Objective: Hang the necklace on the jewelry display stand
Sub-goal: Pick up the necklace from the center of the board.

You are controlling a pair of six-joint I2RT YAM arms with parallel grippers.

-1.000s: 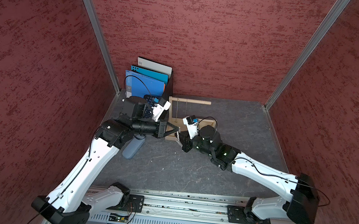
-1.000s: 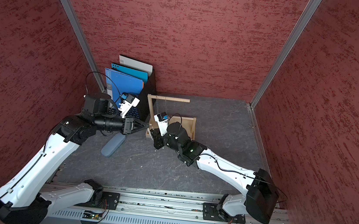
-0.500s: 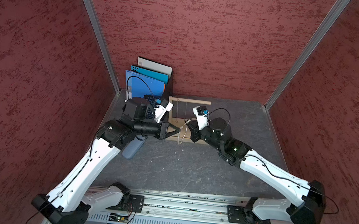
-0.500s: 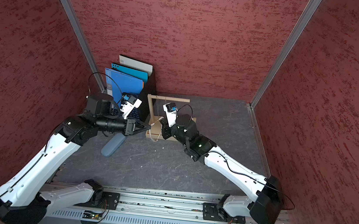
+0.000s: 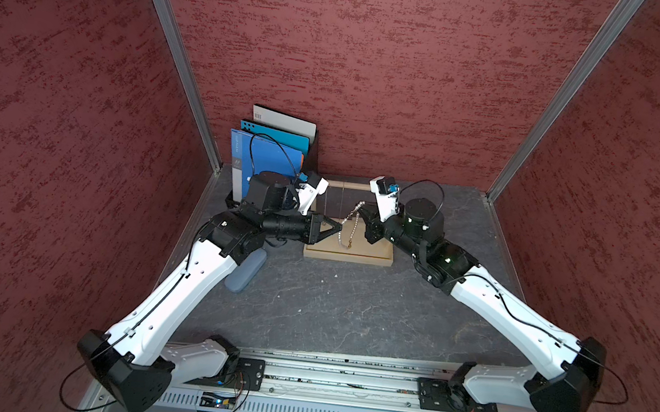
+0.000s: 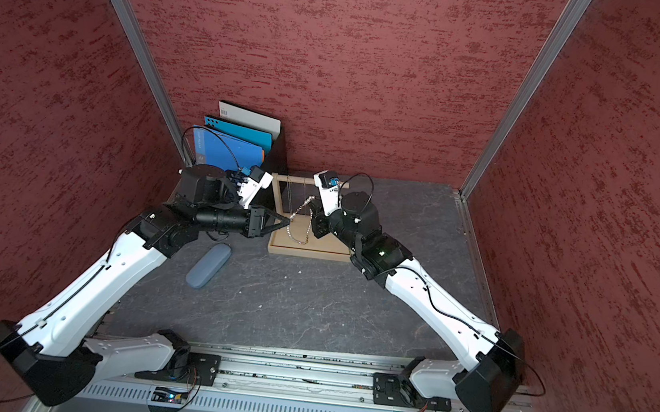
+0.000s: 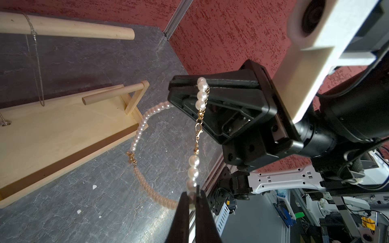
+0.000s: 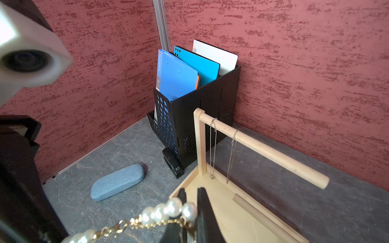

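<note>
Currently both grippers are clamped on the pearl necklace (image 7: 137, 130), one on each side of its gold clasp (image 7: 199, 128). The left gripper (image 7: 193, 201) pinches a few pearls on one side, and the right gripper (image 7: 179, 90) pinches the pearls on the other. The rest of the strand sags between them as an open loop. It hangs in the air near the jewelry display stand (image 5: 348, 258), held higher than the crossbar (image 8: 263, 147), and not yet on it.

Judgement: the two-point hold spreads the loop so it can pass over the crossbar's free end.

Edges and room:
- Two thin chains (image 8: 213, 147) already hang near the post end of the bar; the half toward the free end is bare.
- The black file rack (image 8: 206, 101) stands just beside the post, with the wall close behind, so there is no entry from that side.
- The lower rail (image 7: 113, 93) sits in the tray under the bar, and a drooping loop could snag on it.
- The blue-grey case (image 8: 117, 182) lies on the table, well apart from the stand.
</note>
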